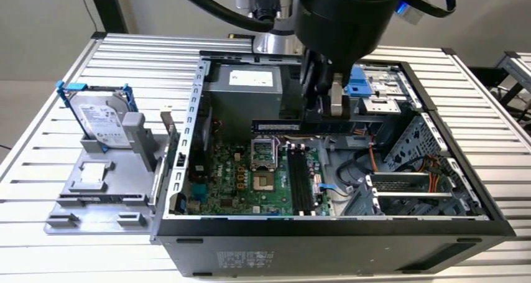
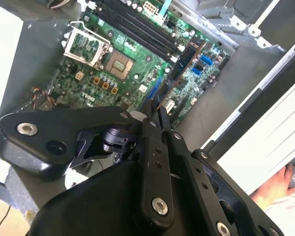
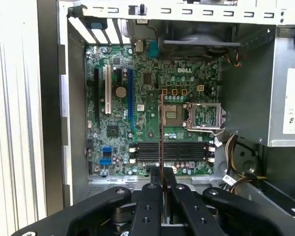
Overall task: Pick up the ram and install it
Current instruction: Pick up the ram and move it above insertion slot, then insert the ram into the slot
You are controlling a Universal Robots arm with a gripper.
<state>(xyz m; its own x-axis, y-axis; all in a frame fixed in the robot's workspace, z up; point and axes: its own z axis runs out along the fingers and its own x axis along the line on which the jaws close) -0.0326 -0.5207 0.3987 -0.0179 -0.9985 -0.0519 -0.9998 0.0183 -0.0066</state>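
Your gripper (image 1: 324, 112) is clamped on the ram (image 1: 278, 126), which it holds level and lengthwise from left to right. The ram hangs inside the open computer case (image 1: 332, 224), above the motherboard (image 1: 240, 183) and apart from the black memory slots (image 1: 300, 186). In the first wrist view you see the ram edge-on, pinched between the fingers (image 3: 150, 206). The case sits on the slatted worktop (image 1: 481, 127).

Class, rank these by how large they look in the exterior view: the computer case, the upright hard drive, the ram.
1. computer case
2. hard drive
3. ram: longer than the drive but far thinner, so smallest in area.
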